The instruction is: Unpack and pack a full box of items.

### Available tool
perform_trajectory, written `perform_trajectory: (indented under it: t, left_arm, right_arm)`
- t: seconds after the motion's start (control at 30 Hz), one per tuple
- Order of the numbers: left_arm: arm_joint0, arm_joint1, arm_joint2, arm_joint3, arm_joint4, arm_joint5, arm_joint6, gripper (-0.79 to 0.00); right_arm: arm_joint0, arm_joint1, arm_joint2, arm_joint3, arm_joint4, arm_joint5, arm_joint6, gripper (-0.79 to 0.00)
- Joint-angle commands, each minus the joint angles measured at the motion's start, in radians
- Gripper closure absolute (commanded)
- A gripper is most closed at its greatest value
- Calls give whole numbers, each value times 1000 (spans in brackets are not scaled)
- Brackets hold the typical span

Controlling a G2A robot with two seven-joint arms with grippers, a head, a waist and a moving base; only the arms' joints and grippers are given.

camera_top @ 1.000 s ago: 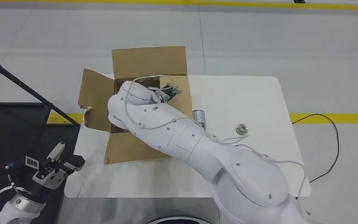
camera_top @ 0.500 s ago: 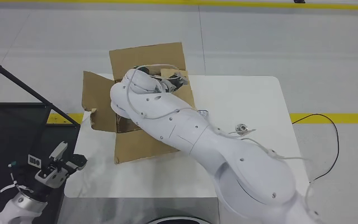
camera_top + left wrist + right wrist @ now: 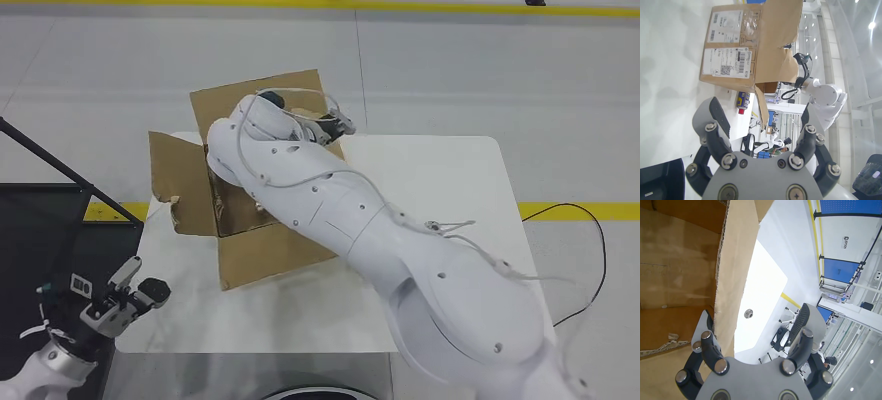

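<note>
Cardboard box (image 3: 732,266) wall partly hides right gripper (image 3: 755,311).

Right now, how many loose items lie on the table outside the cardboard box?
2. A spray can lies beside the box; a small round metal part sits on the open tabletop. Others may be hidden behind the box or the right arm.

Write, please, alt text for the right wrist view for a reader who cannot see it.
The open right gripper straddles a wall of the cardboard box, one finger inside, the other outside. Cardboard scraps lie on the box floor, and beyond the wall a small round metal part rests on the table.
</note>
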Motion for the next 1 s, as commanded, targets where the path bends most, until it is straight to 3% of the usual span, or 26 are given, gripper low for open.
perform_trajectory:
  t: [0.0,0.5,0.93,0.97]
  left_arm:
    - [-1,1,8,-5,8,-1,-10,-785]
    - [-27,6,133,-67,61,6,-44,-785]
    - [-91,2,315,-96,146,-1,81,-785]
    - [-97,1,327,-94,151,1,93,-751]
  right_arm:
    - [8,-1,-6,7,8,5,0,-785]
    - [57,8,-24,60,47,60,0,-785]
    - [85,65,15,123,88,70,0,-785]
    - [84,72,19,125,87,73,0,-785]
